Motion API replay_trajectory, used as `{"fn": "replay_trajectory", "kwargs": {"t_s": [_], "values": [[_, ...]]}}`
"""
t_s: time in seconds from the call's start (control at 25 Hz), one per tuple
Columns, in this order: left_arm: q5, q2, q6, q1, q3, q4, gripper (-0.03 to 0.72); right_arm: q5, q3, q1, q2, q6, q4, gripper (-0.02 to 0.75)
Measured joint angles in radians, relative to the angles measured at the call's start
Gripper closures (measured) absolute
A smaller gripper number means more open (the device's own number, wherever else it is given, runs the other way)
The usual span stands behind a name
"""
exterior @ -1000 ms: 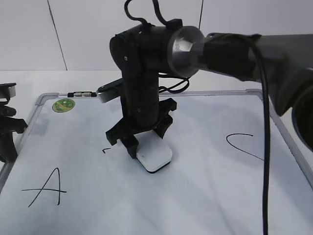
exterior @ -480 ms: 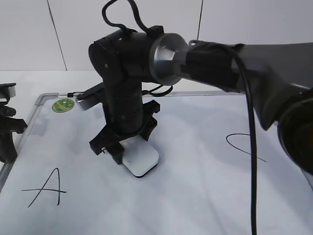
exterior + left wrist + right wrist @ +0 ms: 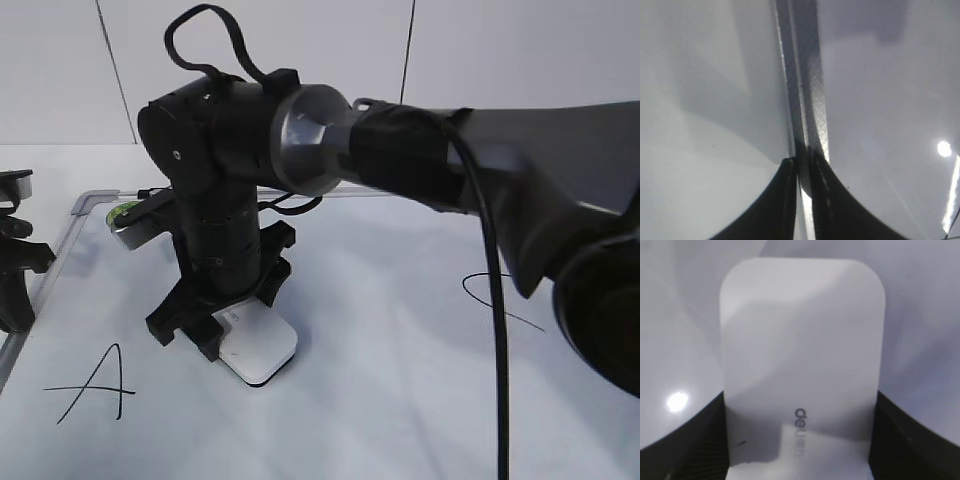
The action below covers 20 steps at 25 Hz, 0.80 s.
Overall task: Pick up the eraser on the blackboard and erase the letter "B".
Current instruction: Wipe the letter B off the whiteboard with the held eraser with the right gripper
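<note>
The white eraser (image 3: 258,350) lies flat on the blackboard (image 3: 400,300), left of centre. My right gripper (image 3: 225,335) reaches across from the right and is shut on it. The right wrist view shows the eraser (image 3: 802,340) with grey lettering between the black fingers of the right gripper (image 3: 799,440). No letter "B" shows; the spot under the gripper and eraser is hidden. My left gripper (image 3: 15,270) hangs at the board's left edge. Its fingers (image 3: 802,165) are closed together over the grey frame (image 3: 810,100).
A handwritten A (image 3: 90,385) is at the front left and a C (image 3: 495,295) at the right, partly behind the arm's cable. A green sticker (image 3: 118,210) peeks out at the back left corner. The right arm spans the upper right of the view.
My right gripper has slid the eraser left and toward the front across the board. The small black mark seen left of it earlier no longer shows. The left arm has not moved.
</note>
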Motion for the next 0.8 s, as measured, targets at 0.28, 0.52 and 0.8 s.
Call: {"fn": "replay_trajectory", "kwargs": {"t_s": [0.28, 0.52, 0.8], "values": [[-0.002, 0.0, 0.0, 0.0, 0.0, 0.004, 0.636, 0.067, -0.09, -0.008, 0.052, 0.035, -0.011, 0.215], [-0.004, 0.0, 0.0, 0.0, 0.0, 0.004, 0.636, 0.07, -0.112, -0.047, 0.067, 0.068, 0.028, 0.215], [-0.005, 0.0, 0.0, 0.0, 0.0, 0.002, 0.636, 0.0, -0.118, -0.174, 0.069, 0.1, 0.048, 0.215]]}}
